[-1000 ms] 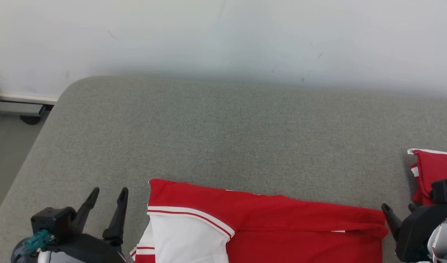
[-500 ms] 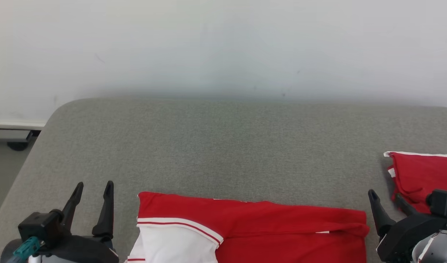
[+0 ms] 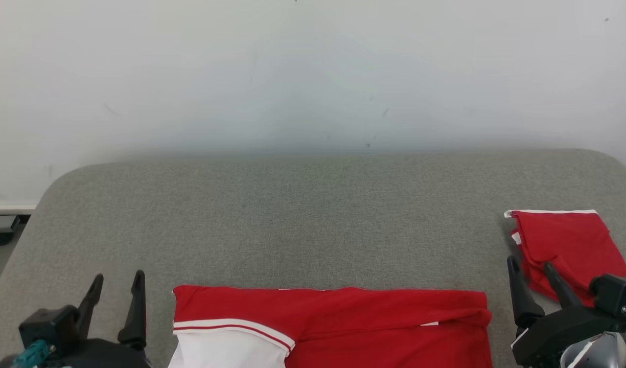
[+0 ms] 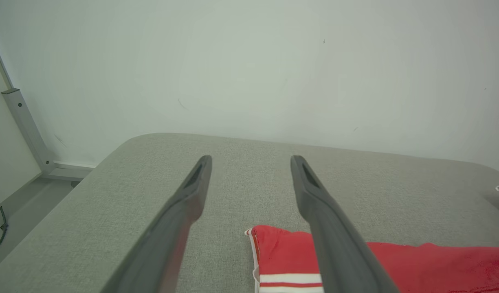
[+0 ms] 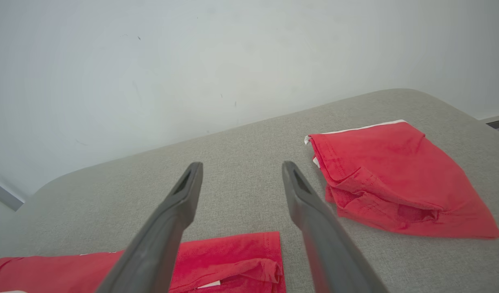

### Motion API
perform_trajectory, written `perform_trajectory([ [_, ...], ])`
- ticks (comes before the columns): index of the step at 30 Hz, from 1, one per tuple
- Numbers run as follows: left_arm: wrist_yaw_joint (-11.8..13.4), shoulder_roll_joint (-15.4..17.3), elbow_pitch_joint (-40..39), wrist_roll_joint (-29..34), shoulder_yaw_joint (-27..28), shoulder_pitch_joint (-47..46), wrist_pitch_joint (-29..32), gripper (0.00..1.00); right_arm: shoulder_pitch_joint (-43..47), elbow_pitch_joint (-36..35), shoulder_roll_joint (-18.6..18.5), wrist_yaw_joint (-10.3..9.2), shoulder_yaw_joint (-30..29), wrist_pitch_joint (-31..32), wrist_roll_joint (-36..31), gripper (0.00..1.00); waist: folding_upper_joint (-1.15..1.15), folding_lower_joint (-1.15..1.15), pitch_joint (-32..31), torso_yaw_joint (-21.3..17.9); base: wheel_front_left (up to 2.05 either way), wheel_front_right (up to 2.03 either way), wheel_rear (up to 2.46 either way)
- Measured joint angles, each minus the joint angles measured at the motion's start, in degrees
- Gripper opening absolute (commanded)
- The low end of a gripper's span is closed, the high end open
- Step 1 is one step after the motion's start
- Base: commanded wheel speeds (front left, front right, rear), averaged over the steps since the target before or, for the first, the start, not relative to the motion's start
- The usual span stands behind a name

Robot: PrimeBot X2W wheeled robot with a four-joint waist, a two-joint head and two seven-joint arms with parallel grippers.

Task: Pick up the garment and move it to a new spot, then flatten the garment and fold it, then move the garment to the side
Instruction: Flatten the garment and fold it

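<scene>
Red garment (image 3: 384, 319) with white striped panel lies folded flat on grey cushion (image 3: 292, 220).

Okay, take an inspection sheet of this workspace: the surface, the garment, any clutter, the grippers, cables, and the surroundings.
Surface: grey padded surface, cloth-covered, rounded corners.
Job's things: red and white garment, lying flat near the front edge between the grippers, held by neither.
Clutter: second red garment, loosely folded, at the right.
Grippers: left gripper open, beside the garment's left end; right gripper open, by its right end.
Cables: green cable on the floor at the left.
Surroundings: pale wall behind; metal rail at the left.
</scene>
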Motion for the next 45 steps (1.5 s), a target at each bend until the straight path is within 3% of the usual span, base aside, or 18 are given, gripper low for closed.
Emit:
perform_trajectory([
  [10,0.0,-0.9,3.6,-0.4,-1.0,1.6,1.6,1.0,0.9,3.3,0.7,1.99,0.9,-3.6,0.0,1.0,0.0,0.0,-0.5,-1.3,0.0,0.0,0.0],
  [36,-0.1,-1.0,4.3,-0.3,-2.0,1.4,2.3,1.0,1.0,6.8,0.7,3.07,0.7,-8.0,-0.1,1.0,0.0,0.0,-0.1,-0.8,0.0,0.0,0.0],
  [40,-0.1,-1.0,4.3,-0.3,-2.2,1.4,2.3,1.0,0.9,7.1,0.4,3.18,0.6,-7.9,-0.1,1.0,0.0,0.0,0.1,-0.7,0.0,0.0,0.0],
  [45,-0.1,-1.0,4.0,-0.3,-2.4,1.4,2.5,1.0,0.6,9.5,-0.5,3.48,1.1,-2.4,0.4,1.0,0.0,0.0,0.4,-0.4,0.0,0.0,0.0],
])
